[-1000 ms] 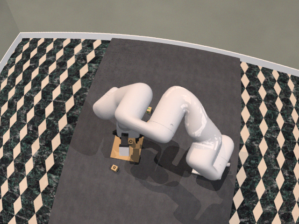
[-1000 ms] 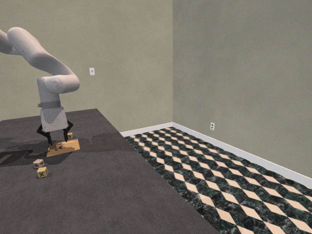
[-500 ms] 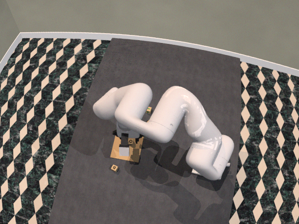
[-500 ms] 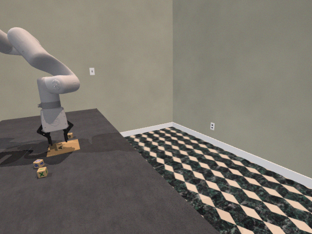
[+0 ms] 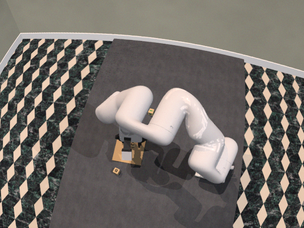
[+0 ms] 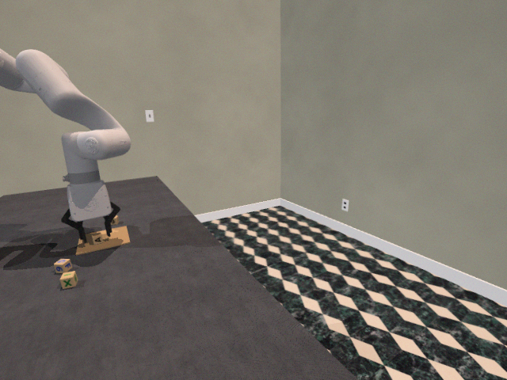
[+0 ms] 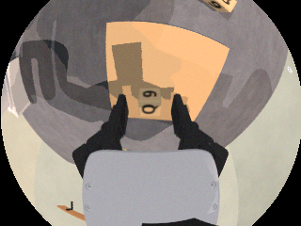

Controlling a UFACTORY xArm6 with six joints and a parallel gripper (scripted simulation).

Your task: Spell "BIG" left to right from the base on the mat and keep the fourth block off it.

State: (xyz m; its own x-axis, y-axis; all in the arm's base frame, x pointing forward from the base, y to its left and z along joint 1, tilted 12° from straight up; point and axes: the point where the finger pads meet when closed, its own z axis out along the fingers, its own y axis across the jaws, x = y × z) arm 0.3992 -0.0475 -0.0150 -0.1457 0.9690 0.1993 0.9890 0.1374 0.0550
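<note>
Gripper [image 5: 131,144] [image 6: 97,237] [image 7: 150,102] fingers partly apart, pointing down over mat [image 5: 118,151] [image 6: 123,234] [image 7: 198,61], nothing grasped. Blk w/ Q & 9 faces [image 5: 132,144] [image 6: 97,239] [image 7: 150,102] is btwn the fingers, visible gap each side in wrist view; sits on mat nr one edge, A on a side in ext. view. Can't tell its top letter for sure. Mat lies flat on dark tbl [image 5: 171,63] [image 6: 163,306] [image 7: 82,24], partly shaded. B-top blk [image 5: 116,171] [image 6: 116,219] [image 7: 221,4] is off mat, near it, on tbl; only partly visible in wrist & ext. views. Green-X blk [image 5: 150,112] [image 6: 68,279] also off mat, on tbl, green mark on a side. Blue-marked blk [image 6: 62,265] just beside it, also off mat; top letter too small to read, hidden in top view. So 1 blk on mat, 3 off; BIG not spelled. Arm [image 5: 135,103] [image 6: 61,88] bends over tbl, wrist unit above mat.

1. Exterior view: arm [image 5: 171,115] [image 6: 61,89] is lower than in both earlier frames; we see its wrist joint drop.
2. Gripper [image 5: 132,145] [image 6: 97,237] [image 7: 150,102] comes down with it; we now have the fingertips closer to the mat [image 5: 118,156] [image 6: 118,235] [image 7: 198,61].
</note>
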